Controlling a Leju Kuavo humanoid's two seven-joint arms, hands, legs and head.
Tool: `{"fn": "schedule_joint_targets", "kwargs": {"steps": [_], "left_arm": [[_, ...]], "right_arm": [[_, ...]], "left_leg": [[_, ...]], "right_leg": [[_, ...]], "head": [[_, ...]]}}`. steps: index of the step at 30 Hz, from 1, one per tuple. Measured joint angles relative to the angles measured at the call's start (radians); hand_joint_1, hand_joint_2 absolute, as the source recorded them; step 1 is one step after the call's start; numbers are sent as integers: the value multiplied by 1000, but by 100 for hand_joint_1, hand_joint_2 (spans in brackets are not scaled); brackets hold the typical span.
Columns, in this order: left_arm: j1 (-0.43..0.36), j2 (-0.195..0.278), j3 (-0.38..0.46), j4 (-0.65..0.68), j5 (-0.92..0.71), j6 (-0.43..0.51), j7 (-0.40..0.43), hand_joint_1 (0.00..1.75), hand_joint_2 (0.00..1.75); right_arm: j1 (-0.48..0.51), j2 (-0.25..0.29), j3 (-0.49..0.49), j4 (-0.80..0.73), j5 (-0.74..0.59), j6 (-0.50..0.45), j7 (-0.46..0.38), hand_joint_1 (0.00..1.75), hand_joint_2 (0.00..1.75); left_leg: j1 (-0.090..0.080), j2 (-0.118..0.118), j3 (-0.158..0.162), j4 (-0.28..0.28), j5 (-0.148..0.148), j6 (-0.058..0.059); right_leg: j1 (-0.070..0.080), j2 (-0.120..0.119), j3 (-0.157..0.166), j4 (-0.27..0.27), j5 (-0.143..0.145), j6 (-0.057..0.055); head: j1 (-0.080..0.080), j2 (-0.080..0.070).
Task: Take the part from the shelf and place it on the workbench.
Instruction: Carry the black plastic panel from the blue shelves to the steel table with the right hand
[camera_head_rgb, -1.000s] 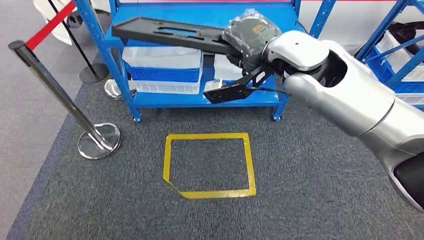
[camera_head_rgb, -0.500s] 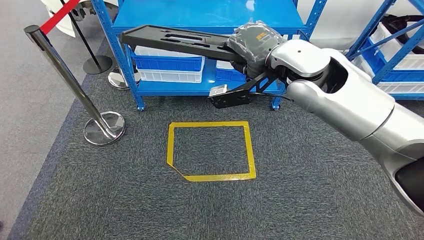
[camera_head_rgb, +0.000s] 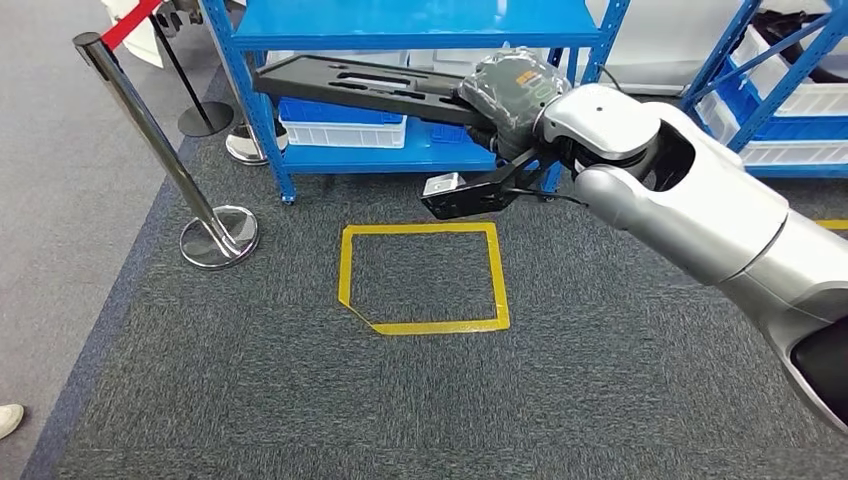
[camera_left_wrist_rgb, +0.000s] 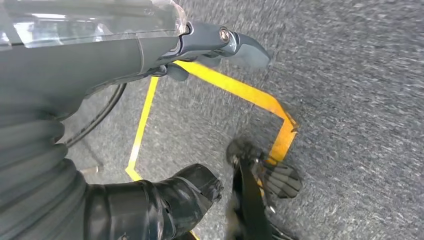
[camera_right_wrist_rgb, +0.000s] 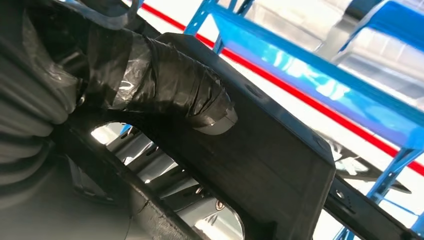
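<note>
Right hand (camera_head_rgb: 510, 90) of mine is wrapped around one end of the long black part (camera_head_rgb: 370, 85), fingers closed on it — the part juts level toward my left, in the air in front of the blue shelf (camera_head_rgb: 420, 25). Its far end hangs just ahead of the shelf's left upright, close but not touching as far as I can tell. In the right wrist view my taped thumb (camera_right_wrist_rgb: 175, 85) presses flat on the part's black face. A black bracket with a small pale tag (camera_head_rgb: 440, 186) hangs under my wrist; nothing on the tag is readable. My left hand (camera_left_wrist_rgb: 150, 50) hangs over the carpet (camera_head_rgb: 600, 380), fingers held nearly straight, holding nothing. Below lies the yellow tape rectangle (camera_head_rgb: 345, 270), with open carpet all round it. A chrome stanchion (camera_head_rgb: 215, 235) with a red belt (camera_head_rgb: 128, 22) stands to the left, well apart from the part. White bins (camera_head_rgb: 345, 133) sit on the lowest shelf. An orange mark on my hand's back is too blurred to read.
</note>
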Motion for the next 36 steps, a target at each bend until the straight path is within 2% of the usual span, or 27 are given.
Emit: {"fn": "schedule_joint_targets", "kwargs": {"steps": [1,3,4,5,7,8,9,10,12,13,15,16,18,19,20,22,23,24,26,27,28,30,31,33,34,35,36], "left_arm": [[0,0,0,0,0,2,5,0,175],[1,0,0,0,2,2,11,0,175],[1,0,0,1,2,2,14,0,175],[2,-1,0,1,3,2,16,0,175],[2,0,0,1,4,2,18,0,175],[3,0,0,1,4,2,18,0,175],[4,0,0,1,4,2,18,0,175],[4,0,0,1,4,2,18,0,175],[3,0,0,1,5,2,19,0,175],[3,0,0,1,5,2,19,0,175],[3,-2,0,2,7,2,20,0,175],[3,-2,0,2,8,2,19,0,175],[4,-2,0,2,11,0,17,0,175],[4,-1,1,2,12,0,15,0,175],[4,-1,1,2,14,-1,13,0,175],[4,0,1,2,17,-3,10,0,175],[4,0,1,2,18,-4,8,0,175],[4,0,1,3,18,-5,7,0,175],[4,1,1,3,18,-6,5,0,175],[3,2,1,3,19,-6,5,0,175],[2,3,1,3,19,-7,5,0,175],[1,4,1,3,20,-8,6,0,175],[1,5,1,3,21,-9,6,0,175],[2,4,2,3,21,-9,8,0,175],[2,3,2,4,21,-9,8,0,175],[2,3,2,4,21,-10,9,0,175],[3,2,2,4,21,-10,9,0,175]], "right_arm": [[0,0,0,1,1,0,0,175,175],[3,1,2,6,3,1,0,175,175],[5,1,4,8,4,2,0,175,175],[7,1,6,11,5,2,0,175,175],[8,2,9,14,6,2,0,175,175],[9,2,11,15,6,2,0,175,175],[11,1,12,16,7,2,0,175,175],[12,2,14,18,8,2,0,175,175],[13,2,17,20,10,2,0,175,175],[12,3,17,20,12,2,0,175,175],[8,7,17,20,14,1,0,175,175],[6,8,17,21,15,1,0,175,175],[5,12,18,22,15,1,0,175,175],[4,15,20,23,15,2,-1,175,175],[4,18,22,24,16,2,-1,175,175],[3,24,25,25,16,3,-2,175,175],[3,26,26,26,16,3,-2,175,175],[3,27,27,27,16,3,-2,175,175],[3,30,33,28,16,3,-2,175,175],[3,31,36,29,17,3,-2,175,175],[2,31,38,29,17,3,-3,175,175],[-3,32,39,30,18,3,-2,175,175],[-5,32,39,30,18,3,-2,175,175],[-7,33,40,32,19,4,-2,175,175],[-6,32,41,33,19,5,-2,175,175],[-5,32,42,35,19,7,-2,175,175],[-5,31,42,36,19,8,-2,175,175]], "left_leg": [[-3,-1,21,-39,-17,5],[-2,0,8,-50,-4,20],[-1,3,-3,-52,8,30],[1,6,-16,-54,21,38],[0,10,-46,-51,45,49],[-1,11,-63,-49,57,50],[-1,11,-81,-45,68,49],[-2,11,-99,-41,79,48],[-2,10,-131,-31,97,44],[-2,10,-143,-27,106,41],[-2,10,-155,-25,123,30],[-2,10,-157,-28,132,24],[-1,10,-162,-33,146,11],[-1,8,-170,-24,132,6],[-1,7,-182,1,98,2],[2,6,-212,105,-7,-3],[4,7,-221,168,-47,-6],[4,7,-224,219,-60,-8],[4,7,-195,247,-14,-11],[4,6,-159,217,16,-9],[3,6,-107,160,26,-5],[-2,5,-10,21,-3,4],[-6,4,14,-26,-19,9],[-7,5,11,-56,-11,21],[-5,7,3,-61,3,29],[-3,10,-7,-65,17,38],[0,13,-18,-67,32,45]], "right_leg": [[0,-1,-6,1,10,5],[-2,0,-19,0,21,16],[-4,3,-28,12,0,21],[-5,6,-41,43,-38,25],[-8,11,-72,159,-142,32],[-9,12,-83,225,-172,34],[-10,13,-86,274,-178,35],[-10,13,-74,293,-160,35],[-9,14,0,230,-105,28],[-6,14,54,161,-102,22],[1,15,142,30,-133,13],[5,16,160,-4,-147,10],[5,12,154,-21,-134,5],[2,10,145,-25,-122,-1],[-1,7,133,-28,-108,-7],[-3,6,103,-29,-81,-17],[-2,6,85,-27,-68,-20],[-1,6,67,-25,-55,-20],[1,6,30,-18,-32,-17],[1,6,14,-13,-21,-15],[3,6,-1,-8,-12,-11],[4,3,-21,-1,6,-3],[4,1,-26,-3,18,2],[1,1,-34,-12,40,13],[0,5,-39,-8,31,18],[-1,9,-47,11,0,23],[-2,13,-58,50,-50,27]], "head": [[0,0],[0,0],[1,0],[1,0],[1,0],[1,0],[1,0],[1,0],[1,0],[1,0],[1,0],[1,0],[1,0],[1,0],[0,0],[0,0],[0,0],[0,0],[0,0],[0,0],[0,0],[0,0],[0,0],[0,0],[1,0],[1,0],[2,0]]}}
